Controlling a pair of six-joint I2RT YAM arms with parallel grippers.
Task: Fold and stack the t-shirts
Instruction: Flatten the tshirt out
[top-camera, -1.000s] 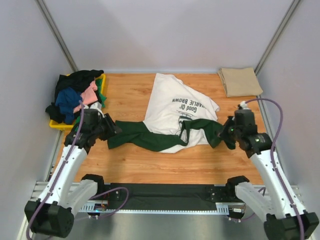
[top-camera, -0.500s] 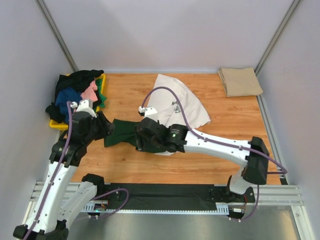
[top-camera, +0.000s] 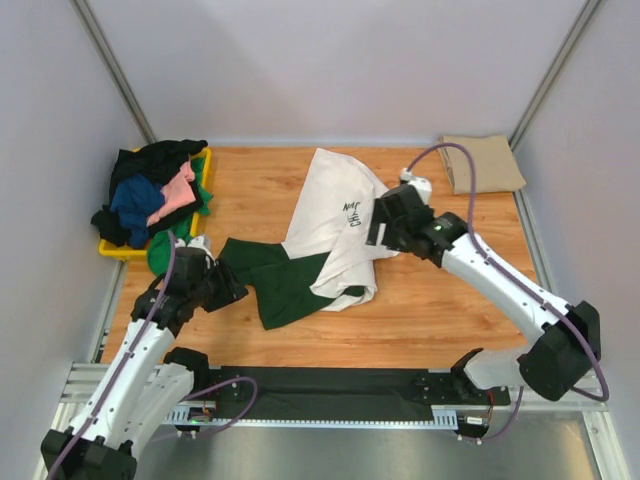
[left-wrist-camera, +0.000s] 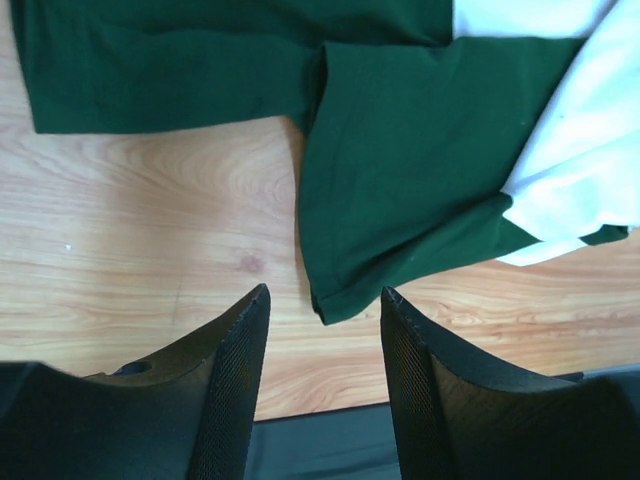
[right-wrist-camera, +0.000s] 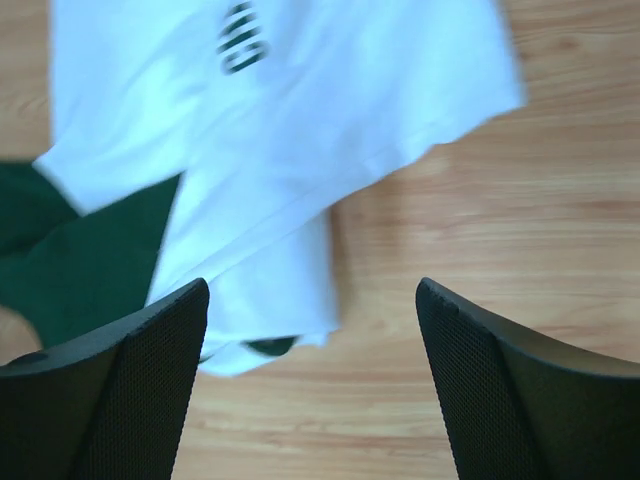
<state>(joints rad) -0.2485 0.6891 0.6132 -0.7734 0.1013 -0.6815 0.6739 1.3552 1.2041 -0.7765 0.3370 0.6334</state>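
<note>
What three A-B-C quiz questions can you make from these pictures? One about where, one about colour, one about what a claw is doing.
1. Where is the tan shirt?
A. far right corner
B. middle
C. near left edge

2. What colour are the cream shirt's sleeves?
A. red
B. dark green
C. blue

3. How is the right claw?
A. shut on a sleeve
B. shut on nothing
C. open, empty

Answers:
1 A, it lies folded at the far right corner.
2 B, both sleeves show dark green.
3 C, its fingers stand wide apart above the cream shirt.
</note>
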